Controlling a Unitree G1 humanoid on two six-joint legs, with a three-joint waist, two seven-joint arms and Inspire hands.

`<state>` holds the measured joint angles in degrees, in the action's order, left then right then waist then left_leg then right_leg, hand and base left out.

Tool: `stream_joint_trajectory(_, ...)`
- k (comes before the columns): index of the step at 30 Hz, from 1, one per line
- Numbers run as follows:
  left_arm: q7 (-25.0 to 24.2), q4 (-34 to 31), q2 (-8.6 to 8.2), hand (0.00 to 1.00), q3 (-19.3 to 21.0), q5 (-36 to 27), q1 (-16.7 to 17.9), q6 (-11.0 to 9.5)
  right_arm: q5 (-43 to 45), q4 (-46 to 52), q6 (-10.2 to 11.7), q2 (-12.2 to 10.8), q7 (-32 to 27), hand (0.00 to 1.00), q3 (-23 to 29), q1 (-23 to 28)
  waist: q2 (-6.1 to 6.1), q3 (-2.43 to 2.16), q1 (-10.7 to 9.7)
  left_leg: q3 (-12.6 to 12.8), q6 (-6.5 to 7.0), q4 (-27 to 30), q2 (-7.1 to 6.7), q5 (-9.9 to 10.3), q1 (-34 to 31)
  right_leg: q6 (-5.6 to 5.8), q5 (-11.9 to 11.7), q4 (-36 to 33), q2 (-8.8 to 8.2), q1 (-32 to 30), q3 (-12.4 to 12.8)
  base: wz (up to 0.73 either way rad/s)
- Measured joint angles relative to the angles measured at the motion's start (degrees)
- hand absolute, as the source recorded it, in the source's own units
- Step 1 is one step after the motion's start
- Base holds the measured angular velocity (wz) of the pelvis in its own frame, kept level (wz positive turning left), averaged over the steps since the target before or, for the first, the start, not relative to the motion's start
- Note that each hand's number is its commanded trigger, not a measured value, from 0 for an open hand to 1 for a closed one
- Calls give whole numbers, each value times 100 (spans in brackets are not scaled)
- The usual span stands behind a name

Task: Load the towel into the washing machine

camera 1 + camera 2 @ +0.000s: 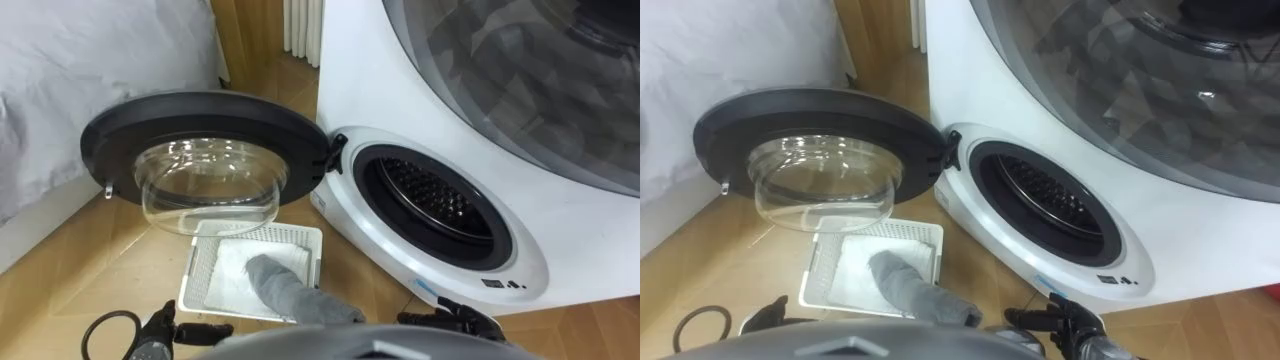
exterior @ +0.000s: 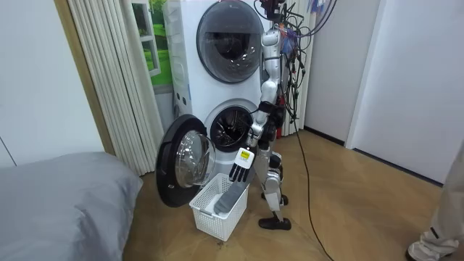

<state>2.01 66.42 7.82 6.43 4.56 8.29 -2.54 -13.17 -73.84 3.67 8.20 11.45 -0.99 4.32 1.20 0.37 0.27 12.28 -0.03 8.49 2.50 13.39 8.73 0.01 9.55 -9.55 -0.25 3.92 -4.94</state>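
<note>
Wood floor (image 1: 120,270) in a bedroom corner; the bed (image 1: 80,80) with grey bedding sits at far left. Next to it, the round washer door (image 1: 200,115) is swung fully open on its hinge, dark rim up, with its clear glass bowl bulging toward the floor. Below the door, a white slatted basket (image 1: 200,270) stands on the floor, just in front of the machine. Towel (image 1: 285,290): grey, rolled loosely, one end lying inside the basket, the rest draped over the near rim and passing out of sight under the robot's chest. Not in the machine. Left hand (image 1: 190,330) shows at lower left, fingers stretched out and relaxed, grasping nothing. In the room view it hangs just above the towel, and I cannot tell whether it touches. Washing machine (image 1: 350,70): white front, with the drum opening (image 1: 435,195) uncovered and the perforated dark drum visible inside, no cloth seen in it. Right hand (image 1: 455,320) at lower right, near the machine's lower front, fingers loose and extended, holding nothing. Second machine (image 1: 540,70) stacked above, its dark window closed. Room view: robot upright directly before the stack, basket at its feet. A person's shoe (image 2: 428,248) shows at that view's right edge, well apart from the towel.
</note>
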Motion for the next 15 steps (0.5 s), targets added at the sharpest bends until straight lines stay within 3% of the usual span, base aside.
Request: stream_joint_trajectory(15, 28, -9, 5, 0, -117, 7, -37, -53, 16, 5, 53, 3, -26, 0, -37, -64, -23, -10, 2, 0, 0, -11, 0, 0, -99, -2, -2, -9, 3, -105, -3, 0)
